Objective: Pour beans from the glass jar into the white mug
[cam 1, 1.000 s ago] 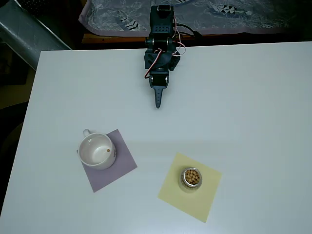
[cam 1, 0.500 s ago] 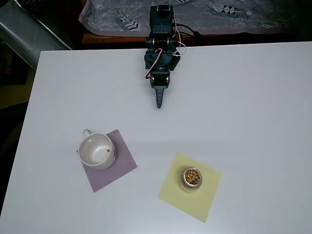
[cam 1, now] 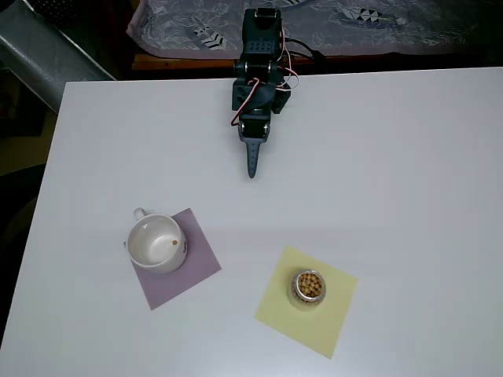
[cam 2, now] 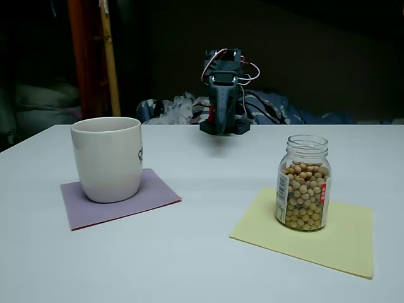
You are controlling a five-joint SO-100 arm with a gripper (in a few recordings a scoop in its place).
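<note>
Black end effector (cam 1: pixel 251 169) closed, empty, well apart from bean-filled clear glass jar (cam 2: pixel 303 183) on yellow square; round white ceramic mug (cam 2: pixel 107 158) on purple square.

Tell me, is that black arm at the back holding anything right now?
Nothing. The tool is shut and empty near the back of the table, far from the glass jar of beans and the white mug.

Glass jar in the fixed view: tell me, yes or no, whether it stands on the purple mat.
No. The glass jar stands upright on the yellow mat, while the purple mat holds the white mug.
</note>
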